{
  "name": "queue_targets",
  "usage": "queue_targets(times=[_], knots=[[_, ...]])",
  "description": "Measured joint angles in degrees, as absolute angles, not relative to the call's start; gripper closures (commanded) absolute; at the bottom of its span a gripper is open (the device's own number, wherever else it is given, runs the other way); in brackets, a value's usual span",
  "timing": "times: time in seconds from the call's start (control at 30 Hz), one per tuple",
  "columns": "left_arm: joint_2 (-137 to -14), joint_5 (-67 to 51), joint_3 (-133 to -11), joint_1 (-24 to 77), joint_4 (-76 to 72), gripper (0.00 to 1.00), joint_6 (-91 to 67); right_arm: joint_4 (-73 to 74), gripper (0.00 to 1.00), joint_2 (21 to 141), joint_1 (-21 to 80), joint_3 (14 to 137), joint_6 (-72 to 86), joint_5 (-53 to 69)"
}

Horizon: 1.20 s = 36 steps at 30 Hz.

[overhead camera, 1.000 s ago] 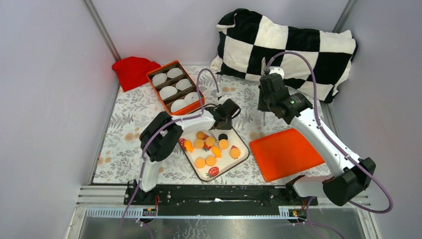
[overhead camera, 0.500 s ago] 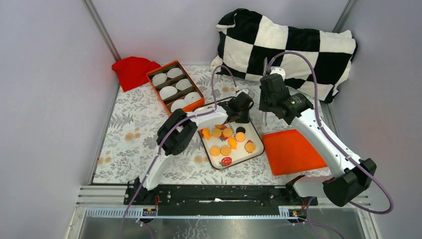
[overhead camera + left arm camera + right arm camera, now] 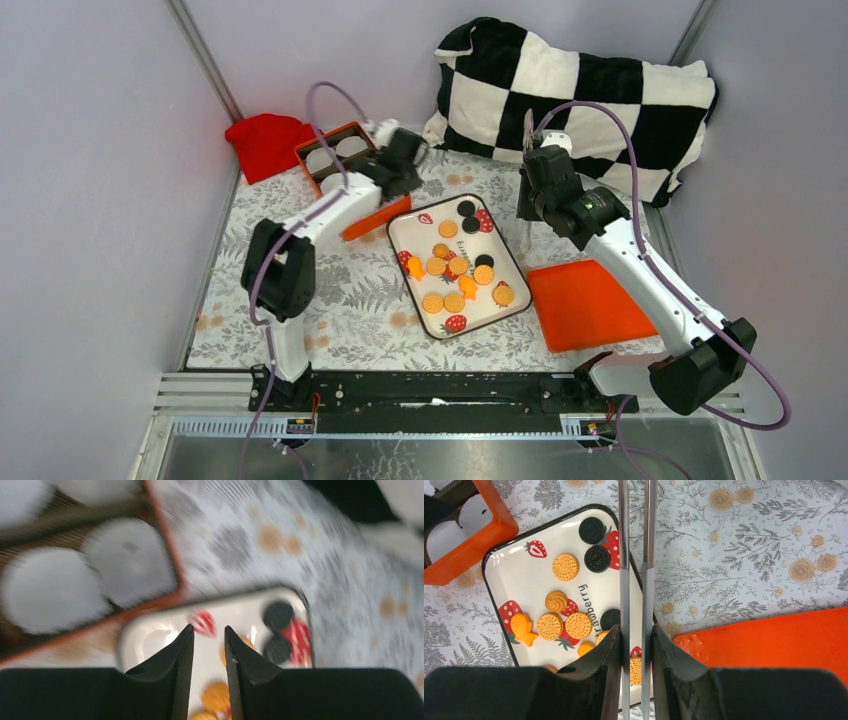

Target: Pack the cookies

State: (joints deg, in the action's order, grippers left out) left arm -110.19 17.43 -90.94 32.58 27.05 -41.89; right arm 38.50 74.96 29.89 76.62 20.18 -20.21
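The cookies (image 3: 452, 272) lie on a white strawberry-print tray (image 3: 418, 236) in mid-table: golden rounds (image 3: 565, 566), black rounds (image 3: 591, 529) and irregular orange pieces (image 3: 522, 627). My left gripper (image 3: 408, 150) hovers over the near corner of an orange box (image 3: 368, 217), behind the tray's far end. Its blurred wrist view shows the jaws (image 3: 208, 627) slightly apart with nothing between them, above the tray (image 3: 150, 635). My right gripper (image 3: 530, 205) is shut on metal tongs (image 3: 624, 555) that point down past the tray's right edge.
The orange box (image 3: 165, 545) holds white paper cups (image 3: 50, 587) in compartments. An orange lid (image 3: 585, 300) lies flat to the right of the tray. A red cloth (image 3: 262, 140) sits at the back left and a checkered pillow (image 3: 590, 90) at the back right.
The tray slid right with the left gripper at its far end. The left gripper then left it and swung back-left over the orange box. The right arm barely moved.
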Motion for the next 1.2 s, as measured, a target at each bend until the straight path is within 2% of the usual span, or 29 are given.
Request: queue_targets(times=[0.17,0.33,0.5,1.0,1.2], knots=[[-112.0,21.7,-92.1,21.5,29.1,0.68,-43.5,37.8,0.80,75.0,29.9,76.6,19.9,-19.8],[-117.6,22.8,-91.5,20.6,33.3,0.70,-44.4,37.8,0.80,75.0,29.9,76.6,19.3,-19.8],[-117.1,24.4,-87.7,21.0,35.1,0.71,-45.0,36.7,0.80,74.9,29.9,75.7,19.0,-19.4],[-92.5,25.1,-58.2,22.4,37.7,0.71,-49.6,35.4,0.79,73.1,29.9,71.8,18.0,-17.8],[-83.3,24.4,-52.5,23.8,43.4,0.71,-52.6,35.2,0.79,72.8,29.9,71.1,18.0,-16.1]])
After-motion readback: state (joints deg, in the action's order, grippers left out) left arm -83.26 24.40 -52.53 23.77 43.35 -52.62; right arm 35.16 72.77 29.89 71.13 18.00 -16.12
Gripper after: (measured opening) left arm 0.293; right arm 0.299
